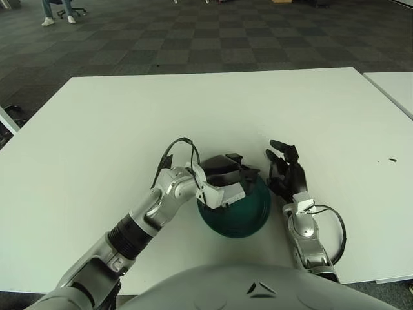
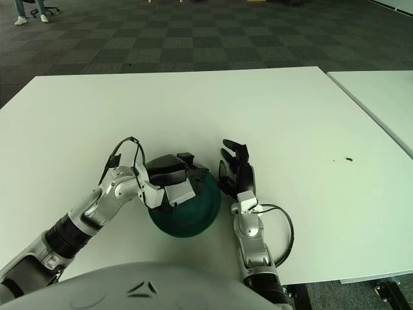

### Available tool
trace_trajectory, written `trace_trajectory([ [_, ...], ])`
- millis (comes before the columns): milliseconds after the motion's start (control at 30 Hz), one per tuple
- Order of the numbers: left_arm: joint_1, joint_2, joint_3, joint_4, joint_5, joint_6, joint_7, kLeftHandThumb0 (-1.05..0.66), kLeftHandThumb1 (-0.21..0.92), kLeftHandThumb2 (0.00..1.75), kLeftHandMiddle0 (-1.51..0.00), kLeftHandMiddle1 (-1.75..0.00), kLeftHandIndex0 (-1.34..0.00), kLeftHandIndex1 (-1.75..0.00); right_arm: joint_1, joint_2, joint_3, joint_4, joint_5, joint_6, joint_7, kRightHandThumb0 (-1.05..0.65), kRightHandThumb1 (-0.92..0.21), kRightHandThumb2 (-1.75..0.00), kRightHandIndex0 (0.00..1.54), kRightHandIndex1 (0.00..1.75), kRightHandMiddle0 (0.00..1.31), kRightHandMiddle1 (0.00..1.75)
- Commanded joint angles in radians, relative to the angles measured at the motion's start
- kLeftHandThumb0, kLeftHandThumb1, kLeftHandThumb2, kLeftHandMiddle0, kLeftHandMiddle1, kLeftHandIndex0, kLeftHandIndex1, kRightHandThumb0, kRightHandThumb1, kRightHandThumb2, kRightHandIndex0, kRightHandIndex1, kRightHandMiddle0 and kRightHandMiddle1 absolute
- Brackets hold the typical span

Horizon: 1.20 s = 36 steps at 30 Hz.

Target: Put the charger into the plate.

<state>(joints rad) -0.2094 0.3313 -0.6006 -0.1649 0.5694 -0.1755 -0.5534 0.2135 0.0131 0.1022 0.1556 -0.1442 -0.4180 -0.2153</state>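
A dark green plate (image 1: 248, 216) sits near the table's front edge. My left hand (image 1: 240, 175) hovers over the plate's left and rear part, its fingers curled around a white block, the charger (image 1: 218, 165). The hand hides most of the charger, and I cannot see whether it touches the plate. My right hand (image 1: 286, 169) shows just right of the plate's rim, fingers spread upward and holding nothing.
The white table (image 1: 97, 129) stretches wide to the left, behind and to the right. A second white table (image 1: 393, 87) stands at the far right across a narrow gap. A small dark speck (image 1: 391, 161) lies to the right.
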Motion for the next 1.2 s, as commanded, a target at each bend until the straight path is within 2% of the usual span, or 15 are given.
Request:
trace_trajectory([
  [0, -0.032, 0.031, 0.024, -0.020, -0.014, 0.015, -0.049, -0.95, 0.91, 0.37, -0.15, -1.28, -0.08, -1.59, 0.070, 0.015, 0.007, 0.209, -0.041, -0.018, -0.037, -0.76, -0.92, -0.71, 0.59, 0.07, 0.08, 0.97],
  [300, -0.032, 0.029, 0.031, -0.054, -0.014, 0.080, -0.104, -1.04, 0.92, 0.41, -0.08, -1.25, -0.06, -1.58, 0.070, 0.012, 0.017, 0.199, -0.042, -0.041, -0.053, -0.79, -0.92, -0.67, 0.60, 0.09, 0.08, 0.96],
  [467, -0.034, 0.031, 0.030, -0.068, -0.014, 0.105, -0.126, -1.04, 0.92, 0.42, -0.03, -1.40, -0.05, -1.64, 0.064, -0.004, 0.027, 0.220, -0.094, -0.082, -0.102, -0.77, -0.92, -0.61, 0.62, 0.12, 0.08, 0.96],
  [633, -0.033, 0.028, 0.031, -0.074, -0.023, 0.118, -0.139, -1.04, 0.92, 0.43, 0.00, -1.53, -0.05, -1.68, 0.073, -0.001, 0.027, 0.192, -0.047, -0.025, -0.057, -0.77, -0.92, -0.65, 0.59, 0.11, 0.06, 0.93],
  [933, -0.017, 0.028, 0.046, -0.067, -0.052, 0.115, -0.127, -1.03, 0.92, 0.41, 0.00, -1.59, -0.03, -1.67, 0.079, 0.021, 0.014, 0.156, 0.008, 0.060, -0.010, -0.72, -0.92, -0.75, 0.51, 0.07, 0.01, 0.88],
  [1067, 0.011, 0.035, 0.088, -0.047, -0.106, 0.133, -0.117, -1.04, 0.92, 0.42, 0.00, -1.51, -0.01, -1.63, 0.081, 0.025, 0.015, 0.146, 0.010, 0.088, -0.001, -0.72, -0.92, -0.75, 0.48, 0.05, 0.00, 0.85],
  [1167, 0.054, 0.037, 0.150, -0.030, -0.175, 0.160, -0.101, -1.04, 0.92, 0.43, 0.00, -1.41, 0.00, -1.57, 0.083, 0.027, 0.015, 0.141, 0.014, 0.094, 0.007, -0.72, -0.92, -0.75, 0.48, 0.04, 0.00, 0.84],
])
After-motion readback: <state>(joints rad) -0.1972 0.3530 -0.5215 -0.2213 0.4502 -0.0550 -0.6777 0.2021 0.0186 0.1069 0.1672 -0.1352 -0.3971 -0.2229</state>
